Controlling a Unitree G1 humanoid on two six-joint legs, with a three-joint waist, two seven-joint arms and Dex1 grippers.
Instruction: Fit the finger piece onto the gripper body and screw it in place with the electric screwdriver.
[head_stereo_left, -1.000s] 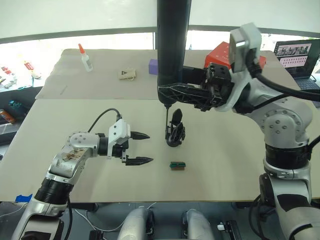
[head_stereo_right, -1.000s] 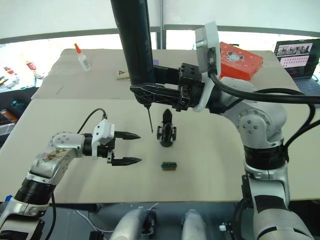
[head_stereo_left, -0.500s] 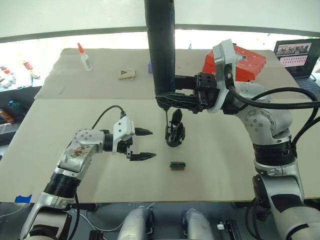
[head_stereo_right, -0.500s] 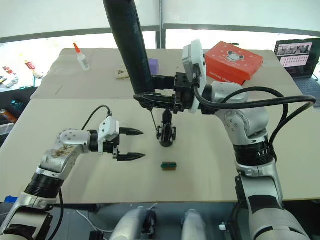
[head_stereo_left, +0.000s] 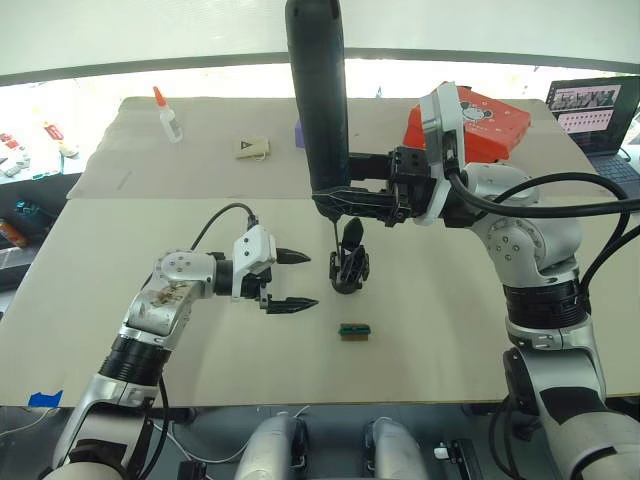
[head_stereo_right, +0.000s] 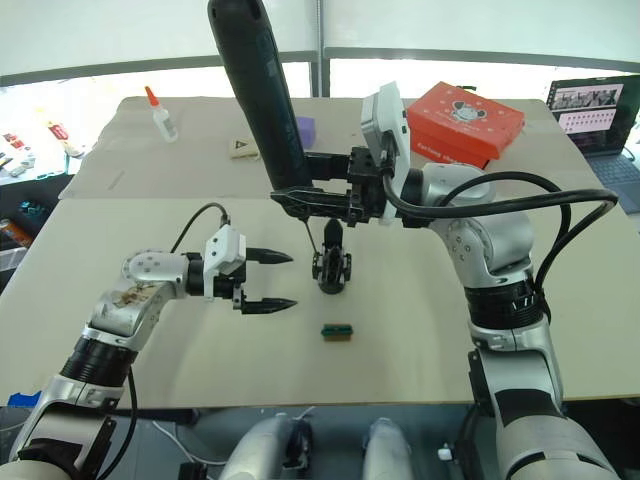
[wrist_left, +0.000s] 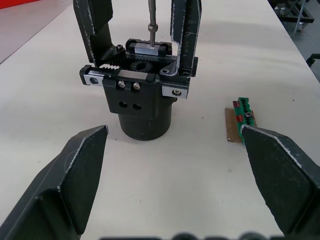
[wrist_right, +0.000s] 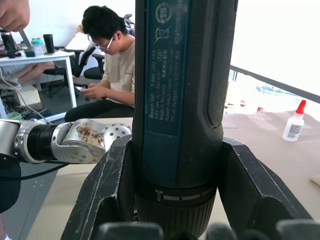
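Note:
The gripper body (head_stereo_left: 349, 268) stands upright at the table's middle, with two black tapered fingers rising from its rail (wrist_left: 150, 48). I cannot tell which of them is the finger piece. My right gripper (head_stereo_left: 338, 196) is shut on the electric screwdriver (head_stereo_left: 320, 100), held upright and tilted slightly. Its thin bit (wrist_left: 151, 22) comes down between the two fingers to the rail. My left gripper (head_stereo_left: 308, 279) is open just left of the body, its fingers (wrist_left: 75, 175) pointing at the round base (wrist_left: 142, 117).
A small green-topped block (head_stereo_left: 354, 331) lies in front of the body. At the back are a glue bottle (head_stereo_left: 168, 113), a tan packet (head_stereo_left: 253, 148), a red box (head_stereo_left: 470, 115) and a laptop (head_stereo_left: 595, 110). A seated person (wrist_right: 112, 60) is beyond the table.
My left gripper has moved right, closer to the gripper body, still open. The right arm has drawn in and swung the screwdriver's handle leftward, the bit staying over the body.

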